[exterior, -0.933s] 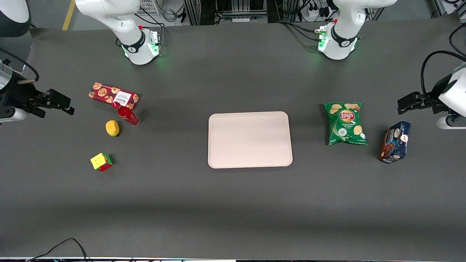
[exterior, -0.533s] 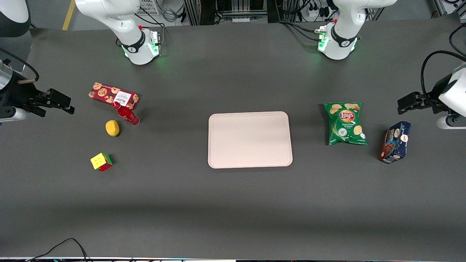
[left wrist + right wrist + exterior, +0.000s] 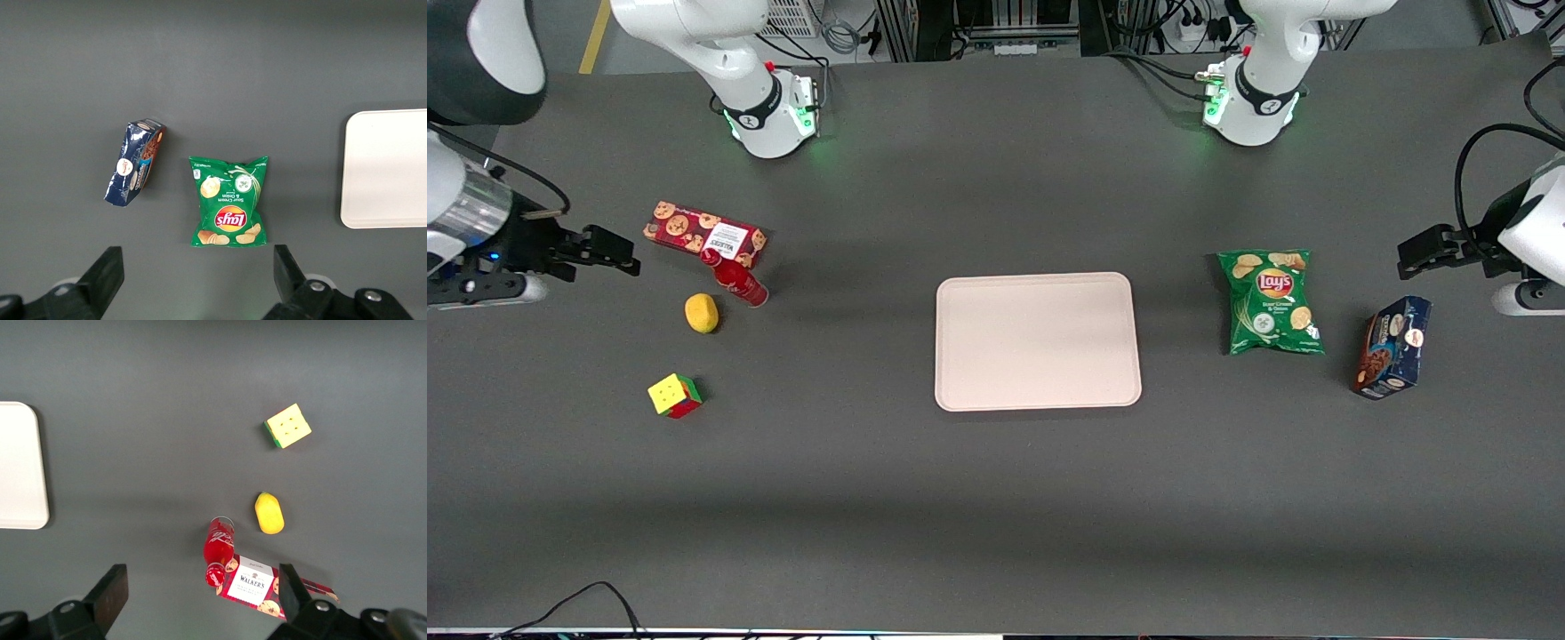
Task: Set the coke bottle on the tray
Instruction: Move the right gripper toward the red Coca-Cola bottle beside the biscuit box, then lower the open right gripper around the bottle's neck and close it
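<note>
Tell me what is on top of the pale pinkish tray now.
Nothing lies on the pale pinkish-beige rectangular tray. The small red coke bottle stands on the table by the cookie box; the open gripper hovers near it.

A wide dark grey table [image 3: 996,498] fills nearly the whole scene — matte, with soft broad shadows across it. Above its upper edge stand metal racks [image 3: 996,22] with cables and power strips, and a strip of grey floor with a yellow line [image 3: 594,36].
</note>
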You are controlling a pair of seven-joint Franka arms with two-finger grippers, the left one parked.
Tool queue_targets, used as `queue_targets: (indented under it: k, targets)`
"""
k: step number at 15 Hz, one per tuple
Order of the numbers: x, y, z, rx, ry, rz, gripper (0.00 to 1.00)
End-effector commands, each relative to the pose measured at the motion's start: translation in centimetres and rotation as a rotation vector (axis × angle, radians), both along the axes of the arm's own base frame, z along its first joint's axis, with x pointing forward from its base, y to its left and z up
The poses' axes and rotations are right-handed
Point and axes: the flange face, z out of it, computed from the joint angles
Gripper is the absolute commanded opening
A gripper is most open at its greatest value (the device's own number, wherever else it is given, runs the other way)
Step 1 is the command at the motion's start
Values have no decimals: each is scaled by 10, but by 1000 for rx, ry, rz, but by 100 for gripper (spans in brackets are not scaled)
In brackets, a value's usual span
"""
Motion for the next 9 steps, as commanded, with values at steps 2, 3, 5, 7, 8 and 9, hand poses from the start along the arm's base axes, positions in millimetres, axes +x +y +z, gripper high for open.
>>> queue_targets:
  k: [2,3,5,7,8,9]
  targets:
    - [-72,9,-61,-19,-68,4,100]
    - [-78,13,-73,-23,-71,11,100]
    - [-93,14,-96,-26,-79,15,100]
    - [-105,21,-123,-47,-79,43,100]
    - [-109,23,-134,-53,-83,50,100]
    - [-113,24,-145,-55,-86,54,100]
